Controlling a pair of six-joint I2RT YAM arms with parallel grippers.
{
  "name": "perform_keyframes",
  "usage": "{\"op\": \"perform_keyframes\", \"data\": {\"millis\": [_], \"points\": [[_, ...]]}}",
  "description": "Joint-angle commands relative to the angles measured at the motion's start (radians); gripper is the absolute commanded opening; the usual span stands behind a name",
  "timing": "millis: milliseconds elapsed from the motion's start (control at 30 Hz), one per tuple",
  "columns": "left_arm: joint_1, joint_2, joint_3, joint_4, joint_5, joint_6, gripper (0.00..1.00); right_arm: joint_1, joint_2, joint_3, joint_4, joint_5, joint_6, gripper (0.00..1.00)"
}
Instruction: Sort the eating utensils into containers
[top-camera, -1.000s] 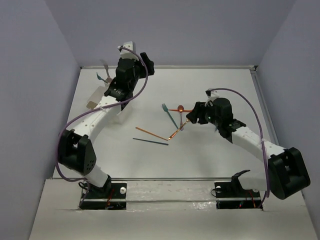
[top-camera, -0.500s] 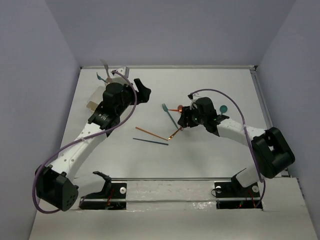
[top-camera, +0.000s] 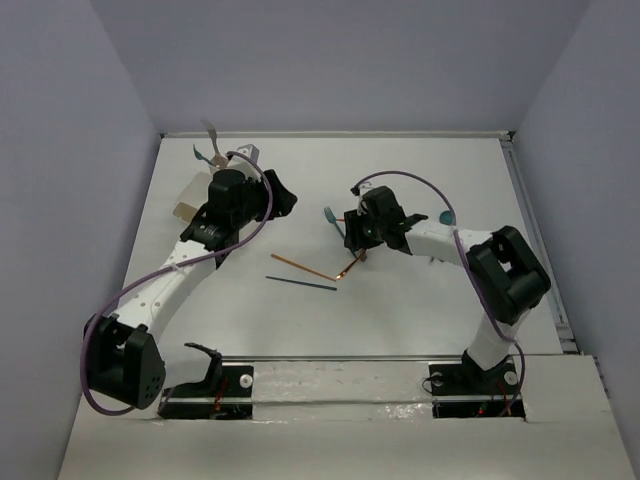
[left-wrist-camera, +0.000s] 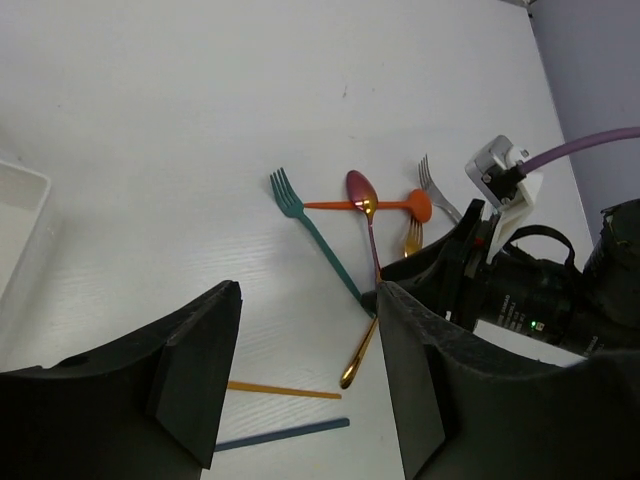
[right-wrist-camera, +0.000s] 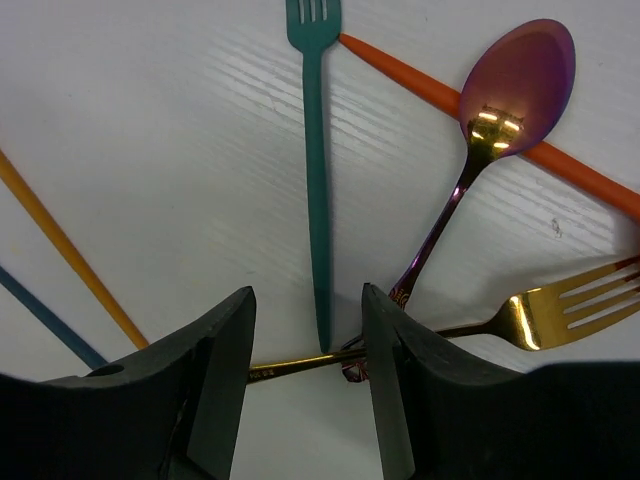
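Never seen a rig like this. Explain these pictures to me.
Two white robot arms stand bolted at a table's near edge. One picture looks down from above; the other two come from a camera on each wrist. On the table lie a teal fork, a purple-gold spoon, an orange spoon, a gold fork, an orange stick and a dark blue stick. A whitish bin shows at the left wrist view's edge. The left hand is open and empty; the right hand, also open, straddles the teal fork's handle, gripping nothing.
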Motion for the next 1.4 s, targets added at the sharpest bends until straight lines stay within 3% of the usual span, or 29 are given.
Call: {"op": "perform_keyframes", "data": {"millis": [0, 133, 400, 500, 533, 567, 633, 933, 1067, 1367], "points": [[0.014, -0.007, -0.012, 0.044, 0.073, -0.029, 0.56, 0.033, 0.051, 0.074, -0.07, 0.07, -0.044, 0.51], [0.014, -0.028, -0.026, 0.057, 0.07, -0.032, 0.56, 0.051, 0.098, 0.117, -0.099, 0.094, -0.052, 0.49], [0.023, -0.062, -0.038, 0.057, 0.032, -0.032, 0.55, 0.085, 0.216, 0.209, -0.134, 0.149, -0.058, 0.35], [0.024, -0.09, -0.043, 0.054, 0.0, -0.031, 0.55, 0.094, 0.246, 0.228, -0.127, 0.16, -0.058, 0.18], [0.024, -0.1, -0.049, 0.057, -0.011, -0.032, 0.55, 0.095, 0.255, 0.237, -0.121, 0.168, -0.057, 0.06], [0.024, -0.102, -0.05, 0.058, -0.014, -0.034, 0.53, 0.095, 0.253, 0.242, -0.117, 0.172, -0.055, 0.0], [0.024, -0.106, -0.057, 0.063, -0.017, -0.037, 0.48, 0.095, 0.24, 0.243, -0.088, 0.171, -0.046, 0.0], [0.033, -0.039, -0.07, 0.1, 0.085, -0.08, 0.44, 0.104, -0.047, 0.137, 0.14, -0.03, 0.034, 0.0], [0.033, 0.001, -0.081, 0.127, 0.142, -0.105, 0.45, 0.162, -0.101, 0.107, 0.177, -0.053, 0.069, 0.0], [0.033, 0.002, -0.096, 0.147, 0.122, -0.115, 0.46, 0.229, -0.112, 0.102, 0.234, -0.032, 0.092, 0.0]]}}
